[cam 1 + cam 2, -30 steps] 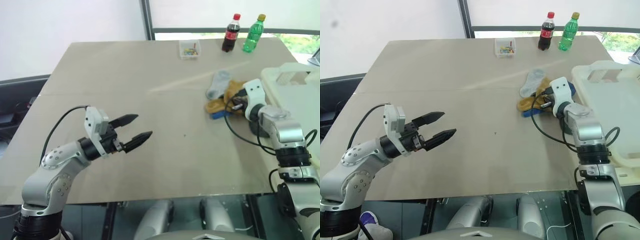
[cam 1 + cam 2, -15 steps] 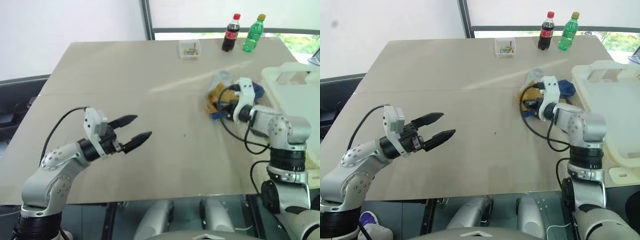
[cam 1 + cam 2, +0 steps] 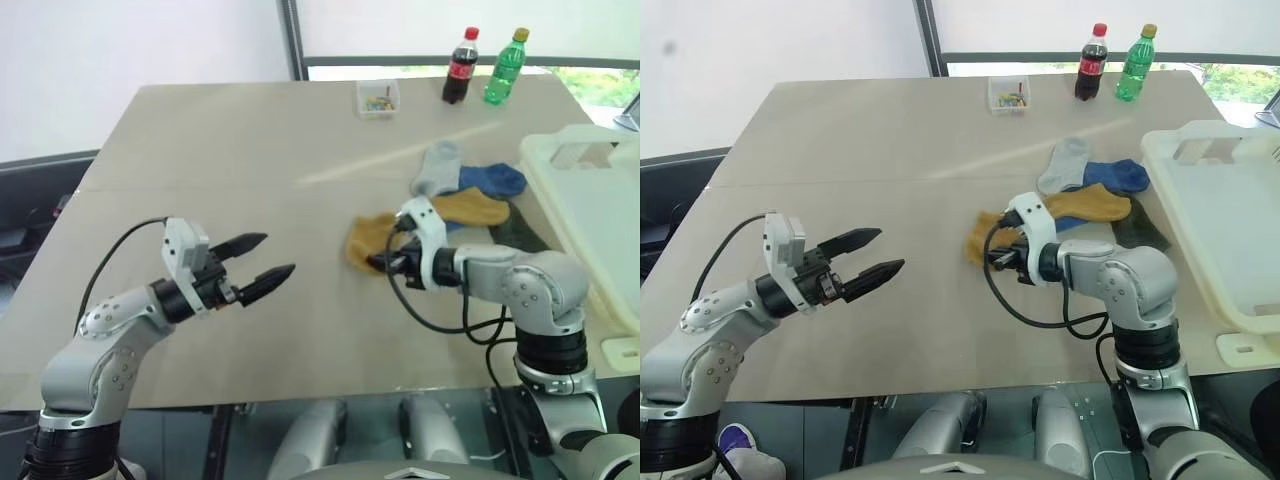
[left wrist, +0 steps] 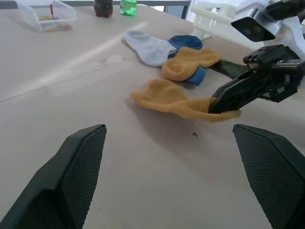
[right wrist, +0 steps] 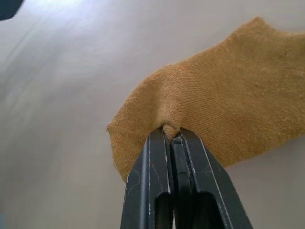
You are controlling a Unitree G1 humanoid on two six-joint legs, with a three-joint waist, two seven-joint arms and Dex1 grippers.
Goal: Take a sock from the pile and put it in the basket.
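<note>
right end effector [image 5: 172, 138] is clamped on a small pinch of the mustard sock [image 3: 368, 240], basket [image 3: 590, 215] well off behind its arm; so thin a fold could slip free mid-carry. left end effector [image 3: 268, 265] gapes, empty.

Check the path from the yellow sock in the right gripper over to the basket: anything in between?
Yes: the pile lies on the table between the sock, pinched in the right gripper, and the basket. Nothing tall.
</note>
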